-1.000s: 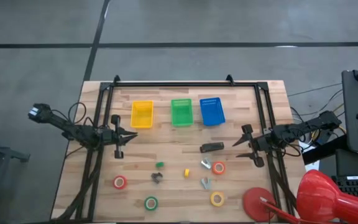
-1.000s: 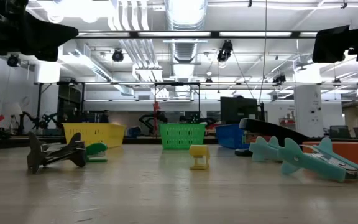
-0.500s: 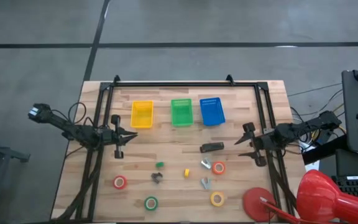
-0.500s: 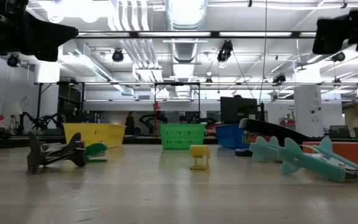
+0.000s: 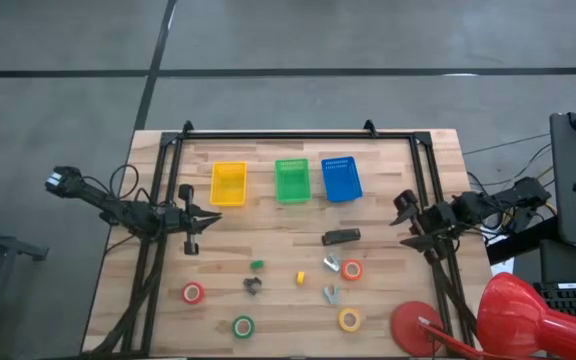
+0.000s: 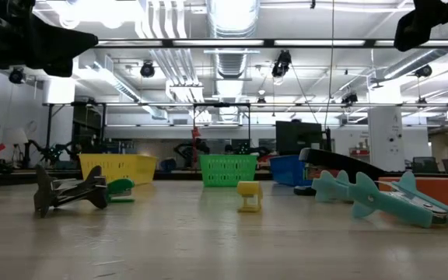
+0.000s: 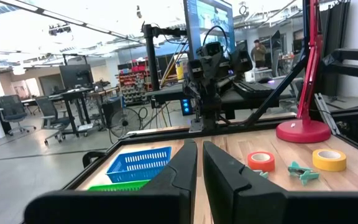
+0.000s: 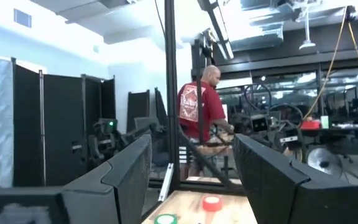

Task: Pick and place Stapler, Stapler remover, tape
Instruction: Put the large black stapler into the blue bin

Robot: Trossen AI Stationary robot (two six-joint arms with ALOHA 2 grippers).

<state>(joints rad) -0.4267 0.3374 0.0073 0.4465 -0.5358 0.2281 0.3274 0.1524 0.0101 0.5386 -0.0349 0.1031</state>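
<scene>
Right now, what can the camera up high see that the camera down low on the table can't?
Only the high view shows the four tape rolls as rings, like the green roll and the yellow roll, plus the open right pincer. Only the low view shows the big room with ceiling lights behind the table. Both show the stapler, and the yellow basket, green basket and blue basket.

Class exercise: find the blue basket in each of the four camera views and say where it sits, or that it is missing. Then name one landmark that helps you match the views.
High view: blue basket, rightmost of three baskets along the table's far side.
Low view: blue basket, far back, just right of the green basket.
Left wrist view: blue basket, ahead, left of the fingers.
Right wrist view: not in it.
Shared landmark: the green basket next to it.
</scene>
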